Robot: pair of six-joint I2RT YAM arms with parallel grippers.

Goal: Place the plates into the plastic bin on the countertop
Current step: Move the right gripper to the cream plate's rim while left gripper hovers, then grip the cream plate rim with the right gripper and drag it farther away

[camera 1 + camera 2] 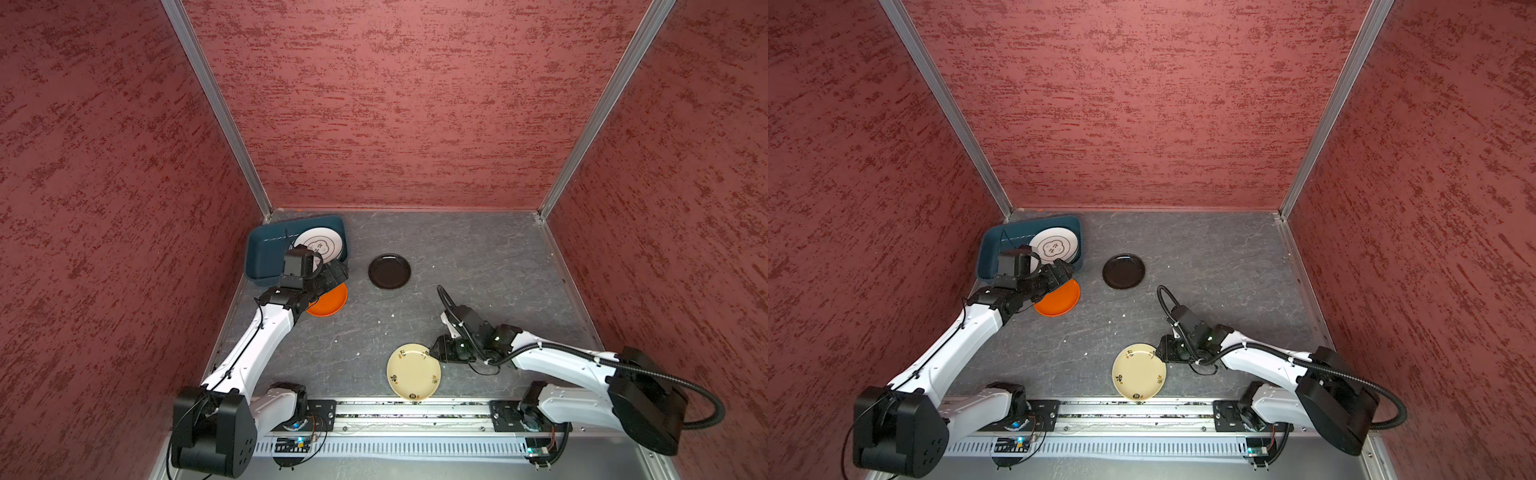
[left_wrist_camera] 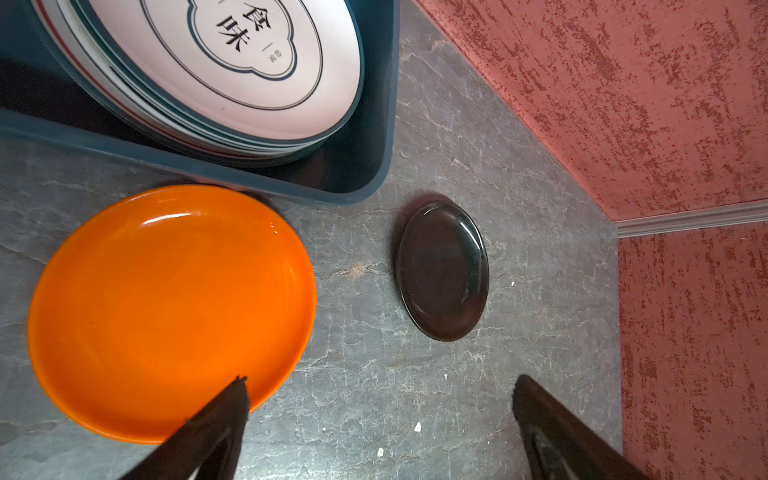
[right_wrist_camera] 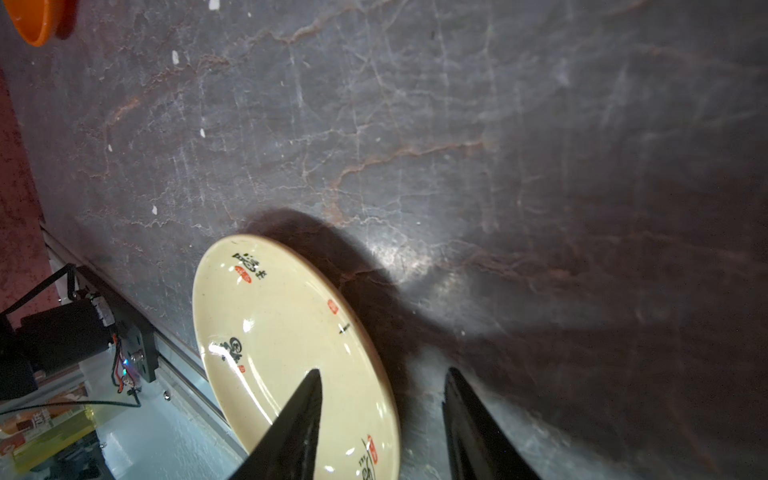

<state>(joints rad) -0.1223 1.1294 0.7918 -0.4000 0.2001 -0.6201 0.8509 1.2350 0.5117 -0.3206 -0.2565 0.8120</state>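
The dark teal plastic bin (image 1: pixel 266 257) (image 1: pixel 992 249) (image 2: pixel 386 124) stands at the back left of the countertop (image 1: pixel 478 257) and holds a stack of white plates (image 1: pixel 322 245) (image 1: pixel 1054 247) (image 2: pixel 232 83). An orange plate (image 1: pixel 332 303) (image 2: pixel 166 311) lies just in front of it and a black plate (image 1: pixel 389 271) (image 2: pixel 442 274) to its right. My left gripper (image 1: pixel 338 270) (image 2: pixel 382 380) hangs open above the orange plate's edge. A cream-yellow plate (image 1: pixel 411 374) (image 3: pixel 270 324) lies near the front rail. My right gripper (image 1: pixel 436 351) (image 3: pixel 385 370) straddles its rim, jaws apart, one finger over the plate, the other outside.
Red textured walls (image 1: pixel 395 124) close in the back and both sides. A metal rail (image 1: pixel 415 411) with the arm bases runs along the front, right by the cream-yellow plate. Small white crumbs (image 2: pixel 417 426) dot the stone surface. A black cable loop (image 1: pixel 446 299) rises from the right wrist.
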